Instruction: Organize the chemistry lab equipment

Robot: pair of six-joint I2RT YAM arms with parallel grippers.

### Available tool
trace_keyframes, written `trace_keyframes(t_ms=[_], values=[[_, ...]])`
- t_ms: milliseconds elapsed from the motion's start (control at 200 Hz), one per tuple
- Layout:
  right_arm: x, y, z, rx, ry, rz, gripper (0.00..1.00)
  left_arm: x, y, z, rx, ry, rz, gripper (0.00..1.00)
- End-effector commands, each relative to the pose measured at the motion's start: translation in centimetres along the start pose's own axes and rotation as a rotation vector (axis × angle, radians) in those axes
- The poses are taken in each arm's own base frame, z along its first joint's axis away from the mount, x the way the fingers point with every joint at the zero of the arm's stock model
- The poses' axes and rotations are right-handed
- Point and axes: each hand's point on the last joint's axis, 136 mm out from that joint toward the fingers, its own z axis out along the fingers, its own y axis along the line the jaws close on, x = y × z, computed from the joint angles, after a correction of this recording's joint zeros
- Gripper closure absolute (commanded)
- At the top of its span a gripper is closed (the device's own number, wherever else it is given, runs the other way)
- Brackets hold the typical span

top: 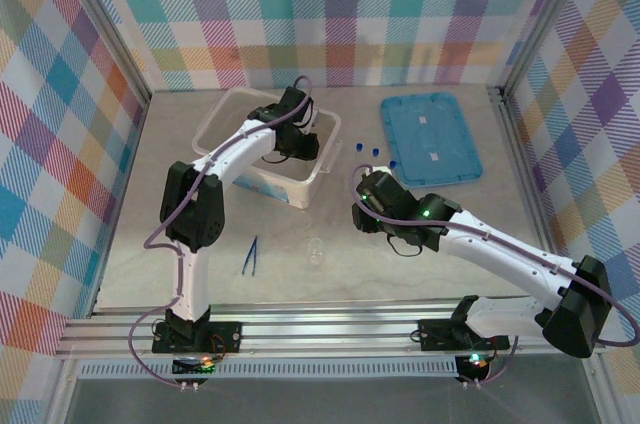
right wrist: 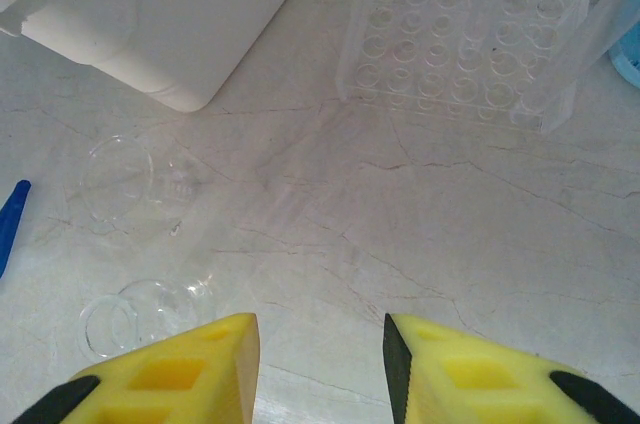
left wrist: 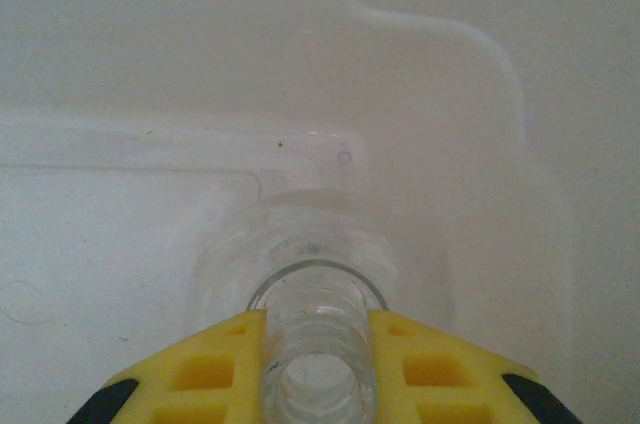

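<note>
Left end effector (left wrist: pixel 318 336) clamps flask (left wrist: pixel 322 244) inside box (left wrist: pixel 150 54).

The round clear glass flask (left wrist: pixel 300 249) is being held by its open neck between the left fingers (left wrist: pixel 200 369), its round body reaching beyond their tips. Two clear glass flasks are lying on the desk (right wrist: pixel 400 214) just left of the right fingers (right wrist: pixel 190 369), and the dark blue tweezers (top: pixel 250 255) are lying flat further left. Straight ahead of those fingers, a thin clear tube (right wrist: pixel 585 39) is leaning in a clear rack (right wrist: pixel 450 44).
</note>
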Motion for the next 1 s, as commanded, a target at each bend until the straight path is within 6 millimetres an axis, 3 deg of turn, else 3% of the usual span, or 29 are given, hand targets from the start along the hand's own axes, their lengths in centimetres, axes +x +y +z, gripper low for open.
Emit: trace_keyframes(t_ms=[0, 280, 445, 585, 805, 995], values=[[0.0, 0.1, -0.3, -0.008, -0.016, 0.016, 0.62, 0.0, -0.3, 0.1, 0.018, 0.028, 0.018, 0.88], [0.0, 0.0, -0.4, -0.005, -0.017, 0.017, 0.62, 0.3, -0.2, 0.9, 0.005, 0.07, 0.019, 0.83], [-0.1, 0.1, -0.4, -0.008, -0.021, 0.019, 0.62, 0.5, 0.1, 1.1, -0.011, 0.084, 0.016, 0.69], [-0.1, 0.3, -0.2, -0.009, -0.014, 0.014, 0.62, 0.8, 0.1, 1.2, -0.014, 0.087, 0.012, 0.65], [-0.3, 0.4, -0.3, -0.015, -0.016, 0.015, 0.61, 0.4, 0.0, -0.1, -0.031, 0.051, 0.021, 0.57], [-0.5, 0.4, -0.7, -0.017, -0.023, 0.016, 0.6, -1.0, 0.0, -2.6, -0.049, -0.02, 0.008, 0.52]])
